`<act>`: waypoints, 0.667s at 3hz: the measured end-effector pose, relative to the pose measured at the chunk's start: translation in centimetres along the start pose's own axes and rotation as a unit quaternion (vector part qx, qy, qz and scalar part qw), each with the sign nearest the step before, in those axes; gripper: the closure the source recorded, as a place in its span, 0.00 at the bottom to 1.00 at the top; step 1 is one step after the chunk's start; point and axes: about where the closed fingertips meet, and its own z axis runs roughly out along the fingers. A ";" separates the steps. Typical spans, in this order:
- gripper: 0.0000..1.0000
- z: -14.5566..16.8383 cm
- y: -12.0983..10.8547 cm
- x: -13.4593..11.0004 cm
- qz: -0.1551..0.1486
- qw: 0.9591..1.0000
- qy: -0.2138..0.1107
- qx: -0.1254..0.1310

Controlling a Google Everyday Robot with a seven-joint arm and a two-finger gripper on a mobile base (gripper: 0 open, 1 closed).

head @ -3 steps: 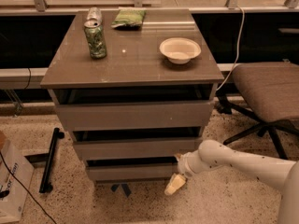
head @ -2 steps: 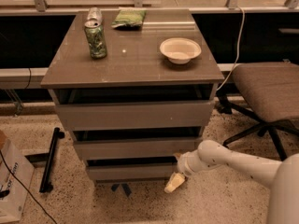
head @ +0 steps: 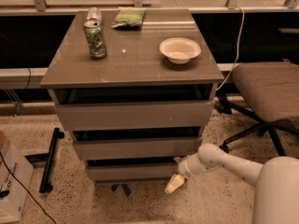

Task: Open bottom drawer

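"Where's the claw?"

"Lower centre-right of frame. I see the gripper point(head: 174, 184) just beside the right end of the bottom drawer point(head: 133, 171), the lowest grey front. It is fully open, and grips nothing."

"What's cut off?"

"The arm point(head: 224, 161) leaves at lower right. The chair point(head: 268, 90) is cropped at the right edge, the cardboard box point(head: 11, 185) at lower left."

"Any labels?"

"I can't read the green can point(head: 96, 38), upper left, or the box lettering."
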 end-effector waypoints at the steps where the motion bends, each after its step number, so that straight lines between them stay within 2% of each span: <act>1: 0.00 1.8 -1.2 0.4 0.011 1.000 -0.012 -0.009; 2: 0.00 3.6 -2.7 -0.1 0.016 0.999 -0.026 -0.016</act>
